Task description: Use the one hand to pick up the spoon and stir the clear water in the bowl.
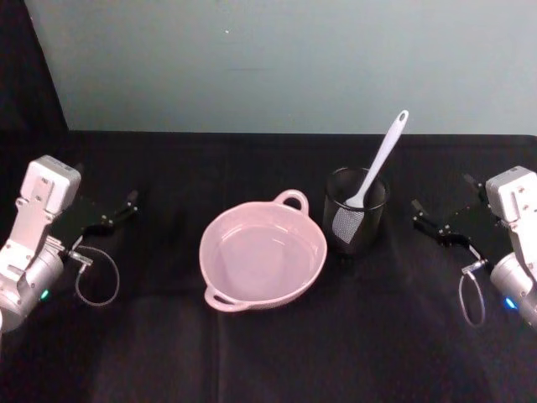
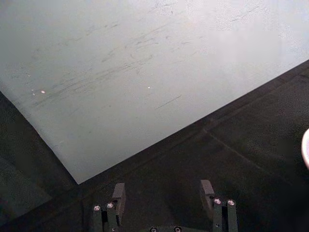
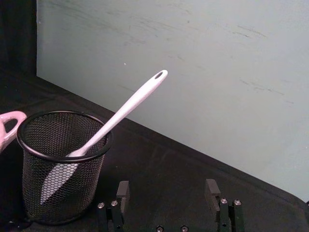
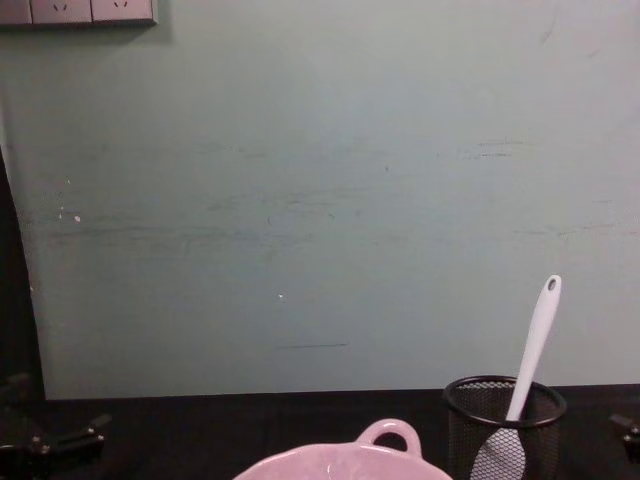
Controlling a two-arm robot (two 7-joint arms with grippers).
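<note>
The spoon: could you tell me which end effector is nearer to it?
Right. The right end effector sits just right of the mesh cup holding the spoon; the left end effector is beyond the bowl.
</note>
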